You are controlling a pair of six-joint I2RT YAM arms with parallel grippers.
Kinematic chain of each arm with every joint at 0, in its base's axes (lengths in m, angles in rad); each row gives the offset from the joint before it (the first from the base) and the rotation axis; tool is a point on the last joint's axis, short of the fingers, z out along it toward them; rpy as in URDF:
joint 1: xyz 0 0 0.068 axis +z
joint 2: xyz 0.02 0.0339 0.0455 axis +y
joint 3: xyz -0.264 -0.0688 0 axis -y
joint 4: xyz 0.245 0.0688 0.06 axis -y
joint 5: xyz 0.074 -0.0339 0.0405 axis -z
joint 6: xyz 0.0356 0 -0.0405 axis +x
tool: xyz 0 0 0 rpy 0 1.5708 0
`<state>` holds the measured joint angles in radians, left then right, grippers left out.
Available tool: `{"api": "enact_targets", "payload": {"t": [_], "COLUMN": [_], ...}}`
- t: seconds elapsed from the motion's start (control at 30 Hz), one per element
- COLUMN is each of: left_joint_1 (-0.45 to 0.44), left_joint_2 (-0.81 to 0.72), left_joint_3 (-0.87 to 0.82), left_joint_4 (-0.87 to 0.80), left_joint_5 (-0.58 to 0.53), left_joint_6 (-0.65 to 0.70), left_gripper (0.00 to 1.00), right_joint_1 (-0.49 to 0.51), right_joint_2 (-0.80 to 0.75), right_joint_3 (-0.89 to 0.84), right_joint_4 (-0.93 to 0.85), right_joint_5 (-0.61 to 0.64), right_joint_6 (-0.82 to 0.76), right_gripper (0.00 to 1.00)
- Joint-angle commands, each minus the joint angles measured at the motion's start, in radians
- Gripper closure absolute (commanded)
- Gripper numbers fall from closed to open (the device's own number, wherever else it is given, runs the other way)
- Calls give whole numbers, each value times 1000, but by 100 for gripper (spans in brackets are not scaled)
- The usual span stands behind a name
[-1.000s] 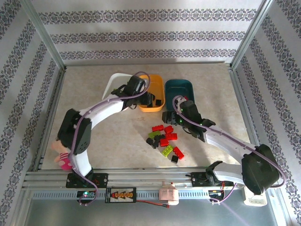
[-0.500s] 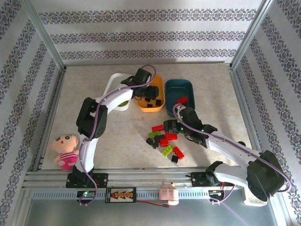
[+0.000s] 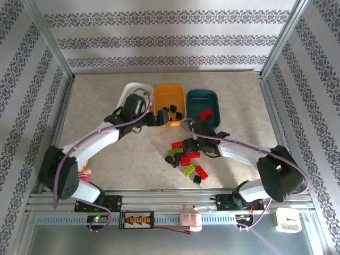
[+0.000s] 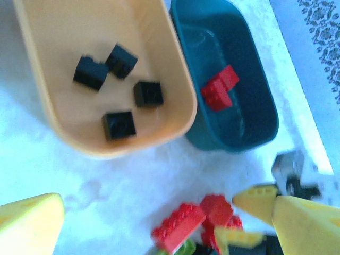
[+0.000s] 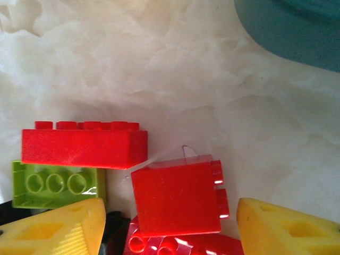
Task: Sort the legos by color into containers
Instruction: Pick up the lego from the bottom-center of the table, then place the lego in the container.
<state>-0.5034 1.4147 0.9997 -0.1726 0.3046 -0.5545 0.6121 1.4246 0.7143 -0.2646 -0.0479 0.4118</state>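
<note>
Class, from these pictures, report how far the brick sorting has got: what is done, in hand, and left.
Done: four black bricks lie in the orange-yellow tray and red bricks in the teal tray. In hand: the right tool, open, straddles a red brick in the loose pile; the left tool is open and empty. Left: that pile of red, green and black bricks.

Black legos point(image 3: 169, 113) in orange-yellow tray point(image 3: 169, 86), red lego point(image 3: 206, 113) in teal tray point(image 3: 202, 92); R end effector point(image 3: 187, 144) at loose pile point(image 3: 187, 162).

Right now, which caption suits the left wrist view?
Four black legos lie in the orange-yellow tray, red legos in the teal tray.
</note>
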Motion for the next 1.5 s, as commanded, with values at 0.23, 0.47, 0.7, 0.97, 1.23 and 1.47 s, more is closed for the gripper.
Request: {"api": "enact_targets", "payload": {"t": [0.23,0.47,0.7,0.97,1.23,1.47], "left_joint_1": [-8,-7,-8,-8,-8,-6], "left_joint_2": [-339,-445,-527,-560,-571,-586], "left_joint_3": [-261,-334,-425,-503,-517,-531], "left_joint_4": [25,-5,8,52,34,18], "left_joint_5": [-45,-64,-111,-114,-102,-102], "left_joint_6": [-90,-90,-116,-169,-185,-190], "left_gripper": [0,0,0,0,0,0], "right_joint_1": [11,10,7,-138,-267,-304], "right_joint_2": [109,106,-109,-88,232,470], "right_joint_3": [69,73,72,273,543,720], "right_joint_4": [-24,-17,-75,-59,-38,-108], "right_joint_5": [51,59,84,68,46,89], "right_joint_6": [-46,-47,-46,-54,-16,4], "right_gripper": [41,58,70,72,73,71]}}
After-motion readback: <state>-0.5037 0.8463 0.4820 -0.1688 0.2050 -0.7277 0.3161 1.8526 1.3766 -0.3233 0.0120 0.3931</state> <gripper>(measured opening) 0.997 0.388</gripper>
